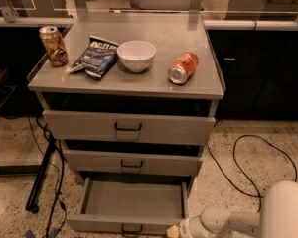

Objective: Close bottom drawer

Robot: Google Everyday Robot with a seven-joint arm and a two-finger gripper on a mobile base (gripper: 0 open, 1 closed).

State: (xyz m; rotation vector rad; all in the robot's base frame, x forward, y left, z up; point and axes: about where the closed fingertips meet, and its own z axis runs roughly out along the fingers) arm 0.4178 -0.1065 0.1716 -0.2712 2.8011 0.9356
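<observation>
I see the bottom drawer (pixel 133 200) pulled well out below the middle drawer (pixel 131 161), my end effector (pixel 173 231) just beside its front panel's right corner, open or closed I cannot tell, and above, the cabinet's surface (pixel 188 86) carrying a white bowl (pixel 136 55), a chip bag (pixel 95 58) and two cans.
</observation>
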